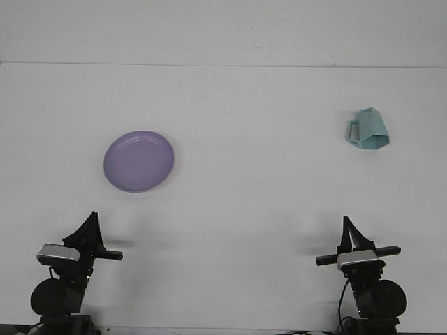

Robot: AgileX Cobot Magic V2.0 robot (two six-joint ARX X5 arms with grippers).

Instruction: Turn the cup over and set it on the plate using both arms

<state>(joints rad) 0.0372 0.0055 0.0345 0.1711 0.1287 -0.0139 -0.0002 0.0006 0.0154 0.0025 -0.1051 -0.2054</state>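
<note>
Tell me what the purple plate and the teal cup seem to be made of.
The purple plate looks like plastic: one even colour and a soft sheen. The teal cup is probably plastic too: flat angular faces and a matte, uniform colour. The image cannot confirm either material.

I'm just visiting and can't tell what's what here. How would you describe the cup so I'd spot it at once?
Start with the big white table and look to its far right side, well away from the purple plate on the left. There sits the cup, alone, straight beyond the right arm's tool. It is the only pale teal thing, angular and faceted, with a handle on its left.
</note>
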